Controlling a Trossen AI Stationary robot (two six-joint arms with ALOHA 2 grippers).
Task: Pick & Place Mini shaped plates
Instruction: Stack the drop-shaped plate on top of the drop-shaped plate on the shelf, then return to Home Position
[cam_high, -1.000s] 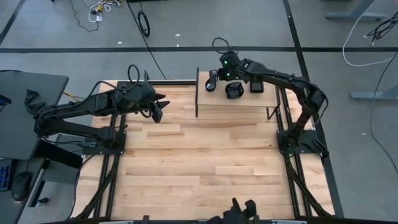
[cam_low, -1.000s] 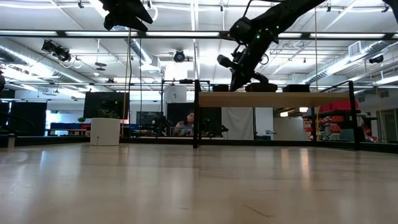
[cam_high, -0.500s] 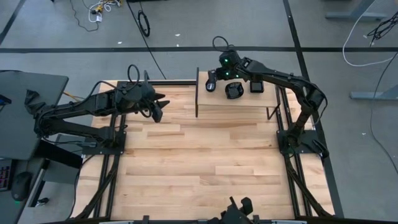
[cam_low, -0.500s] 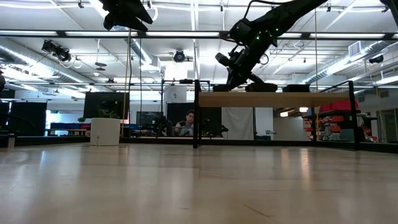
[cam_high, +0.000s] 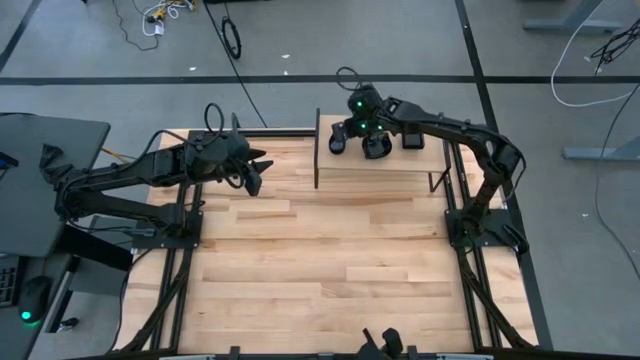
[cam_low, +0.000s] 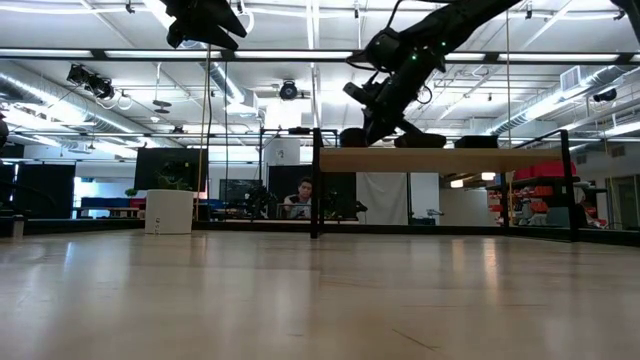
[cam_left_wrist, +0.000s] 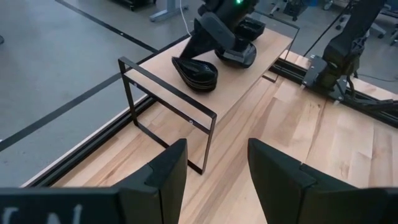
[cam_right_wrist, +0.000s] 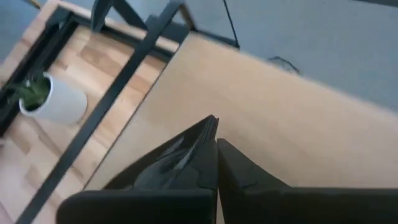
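Observation:
Three stacks of glossy black mini plates stand on a raised wooden shelf (cam_high: 400, 165) at the table's far side: a teardrop stack (cam_high: 338, 143) (cam_left_wrist: 196, 74), a middle stack (cam_high: 376, 149) and a right stack (cam_high: 412, 138). My right gripper (cam_high: 347, 128) hangs tilted just above the teardrop stack and is shut on a black teardrop plate (cam_right_wrist: 171, 162). My left gripper (cam_high: 256, 180) is open and empty, high above the table's far left part, left of the shelf. My right gripper pinches the teardrop plate near its pointed end (cam_right_wrist: 208, 127) between its two fingers, which come slanting down from the table's right. The plate stands on edge along one finger (cam_right_wrist: 249, 174). Whether it is clear of the stack below cannot be told.
The shelf rests on a black metal frame (cam_left_wrist: 165, 87). A small white pot with a green plant (cam_right_wrist: 53, 102) (cam_low: 168, 212) stands on the table left of the shelf. A person sits in the room beyond the table (cam_low: 303, 200).
My right gripper has gone toward the table's left edge along the shelf, staying shut. It now hangs over the teardrop stack.

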